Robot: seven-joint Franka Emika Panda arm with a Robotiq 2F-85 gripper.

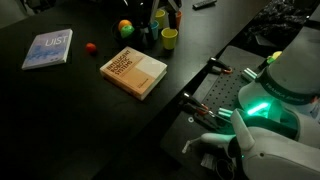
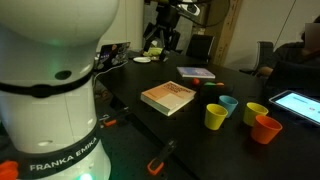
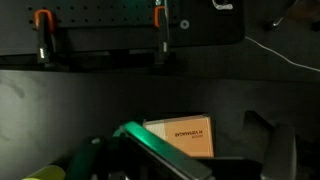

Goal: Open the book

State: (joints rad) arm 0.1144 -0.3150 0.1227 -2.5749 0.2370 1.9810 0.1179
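The book (image 1: 133, 70) is a thick tan paperback with dark red lettering. It lies flat and closed on the dark table, and it shows in both exterior views (image 2: 168, 97). In the wrist view the book (image 3: 185, 135) sits low in the picture, well below the camera. My gripper (image 3: 210, 160) shows in the wrist view. Its two fingers are spread wide, one lit green on the left and one dark on the right. It is open and empty, clearly above the book and not touching it.
A thin blue-grey book (image 1: 48, 48) lies apart, with a red ball (image 1: 90, 47) near it. Yellow (image 2: 216, 116), blue (image 2: 229, 104) and orange (image 2: 266, 129) cups stand beside the tan book. A tablet (image 2: 300, 105) lies further out. Orange clamps (image 3: 158, 15) grip the table edge by my base (image 2: 50, 110).
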